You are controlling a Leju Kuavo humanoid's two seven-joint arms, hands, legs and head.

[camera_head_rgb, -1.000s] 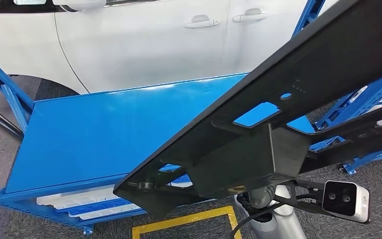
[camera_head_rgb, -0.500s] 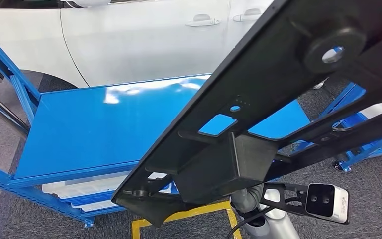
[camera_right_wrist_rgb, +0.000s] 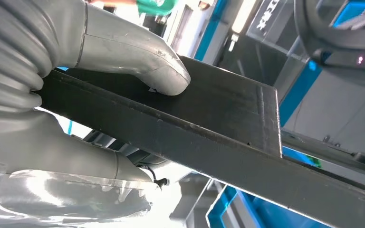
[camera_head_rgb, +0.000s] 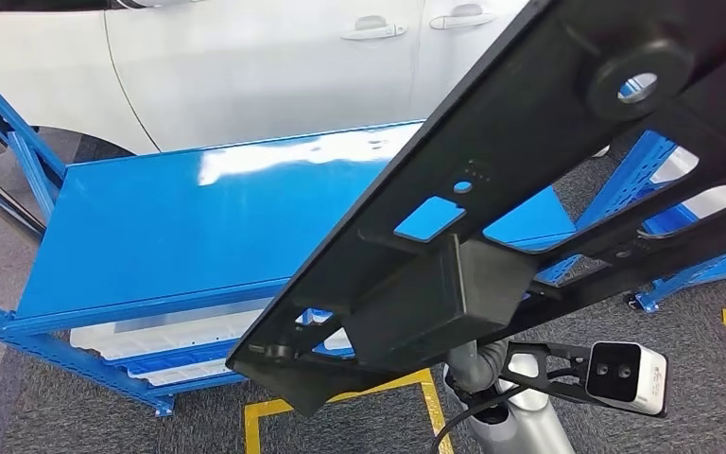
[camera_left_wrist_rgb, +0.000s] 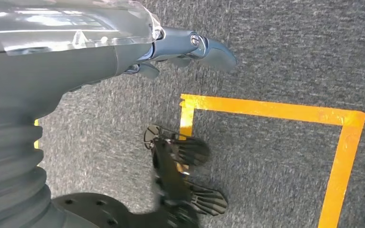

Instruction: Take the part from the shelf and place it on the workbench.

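Presently, item by item. Head view: one long black part (camera_head_rgb: 529, 180), a flat frame with cut-outs and a boxy block beneath, carried aloft on a slant, its low end near the floor markings and its high end running out at the upper right. Below and beyond it, a blue worktop (camera_head_rgb: 170, 236), bare on its upper surface, with pale trays on the tier underneath; a white car (camera_head_rgb: 246, 66) stands behind it.

Left wrist view: left hand (camera_left_wrist_rgb: 190, 47) hanging over grey carpet with yellow tape (camera_left_wrist_rgb: 271, 110), holding nothing, fingers loosely extended.

Right wrist view: right hand (camera_right_wrist_rgb: 100, 95) clamped on the part's edge (camera_right_wrist_rgb: 209, 128), thumb (camera_right_wrist_rgb: 164, 71) pressed on its upper face, remaining fingers beneath.

Status, as judged: the part appears to be off the shelf and in carriage above the worktop's near side. Outstanding: lowering it flat onto the blue surface and letting go.
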